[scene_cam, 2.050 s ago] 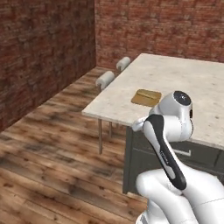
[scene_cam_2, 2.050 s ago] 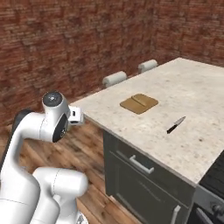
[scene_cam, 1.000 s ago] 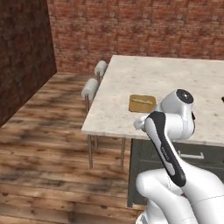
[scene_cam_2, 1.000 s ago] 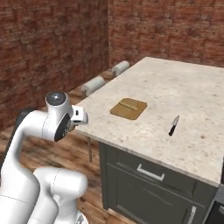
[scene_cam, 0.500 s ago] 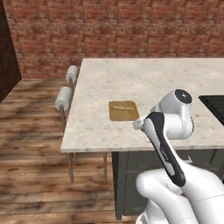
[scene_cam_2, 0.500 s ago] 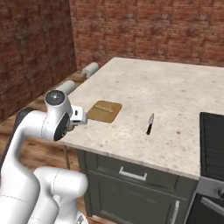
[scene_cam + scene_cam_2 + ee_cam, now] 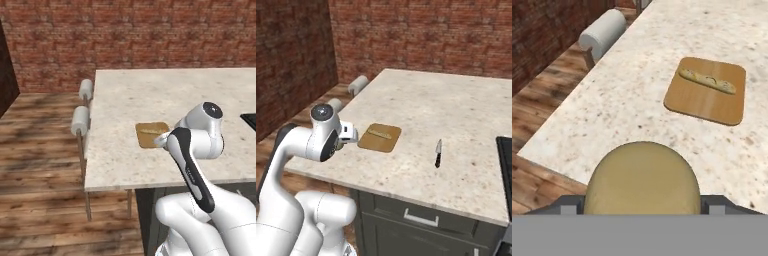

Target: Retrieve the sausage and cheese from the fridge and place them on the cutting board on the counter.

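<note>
My gripper is shut on the cheese, a rounded yellowish-tan lump between the two dark fingertips. It hangs over the near edge of the counter. The golden-brown cutting board lies further on and to the right on the counter, just beyond my hand. The board carries a slim pale-tan elongated piece; I cannot tell whether this is the sausage. The fridge is out of view.
A black-handled knife lies on the counter right of the board. Two white cylindrical stools stand along the counter's left side. A black cooktop edge sits at the far right. Wooden floor and brick walls surround the counter.
The base has swung and driven closer, so the whole scene shifted and the counter with the board now lies straight ahead. The gripper still holds the cheese the same way.
</note>
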Controlling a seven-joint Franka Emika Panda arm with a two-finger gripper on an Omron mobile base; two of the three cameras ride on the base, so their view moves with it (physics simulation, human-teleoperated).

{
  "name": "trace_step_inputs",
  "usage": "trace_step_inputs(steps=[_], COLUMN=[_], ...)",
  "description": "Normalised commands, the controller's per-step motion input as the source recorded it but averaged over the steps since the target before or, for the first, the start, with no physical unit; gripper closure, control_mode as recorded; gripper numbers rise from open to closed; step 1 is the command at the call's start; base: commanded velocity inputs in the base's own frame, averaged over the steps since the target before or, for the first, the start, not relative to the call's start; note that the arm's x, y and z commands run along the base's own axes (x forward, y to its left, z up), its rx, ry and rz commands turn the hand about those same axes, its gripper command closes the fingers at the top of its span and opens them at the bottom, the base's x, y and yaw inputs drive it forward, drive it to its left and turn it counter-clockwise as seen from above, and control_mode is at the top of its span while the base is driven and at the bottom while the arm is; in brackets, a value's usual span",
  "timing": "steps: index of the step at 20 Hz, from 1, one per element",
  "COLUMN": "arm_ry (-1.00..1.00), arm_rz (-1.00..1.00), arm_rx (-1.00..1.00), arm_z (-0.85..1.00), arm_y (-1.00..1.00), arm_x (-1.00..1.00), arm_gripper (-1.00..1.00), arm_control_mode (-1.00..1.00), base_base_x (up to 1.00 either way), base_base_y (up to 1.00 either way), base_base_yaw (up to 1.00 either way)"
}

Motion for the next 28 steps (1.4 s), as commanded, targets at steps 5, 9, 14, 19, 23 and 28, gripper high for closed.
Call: trace_step_inputs(steps=[5,9,14,19,23,28], arm_ry=[0.0,0.0,0.0,0.0,0.0,0.0], arm_rz=[0.0,0.0,0.0,0.0,0.0,0.0], arm_rx=[0.0,0.0,0.0,0.0,0.0,0.0], arm_z=[0.0,0.0,0.0,0.0,0.0,0.0], arm_y=[0.0,0.0,0.0,0.0,0.0,0.0], arm_x=[0.0,0.0,0.0,0.0,0.0,0.0], arm_gripper=[1.0,1.0,1.0,1.0,1.0,1.0], arm_control_mode=[1.0,1.0,1.0,1.0,1.0,1.0], base_base_x=[0.57,0.5,0.12,0.0,0.0,0.0], base_base_y=[0.35,0.23,0.07,0.0,0.0,0.0], base_base_yaw=[-0.01,-0.03,0.0,0.0,0.0,0.0])
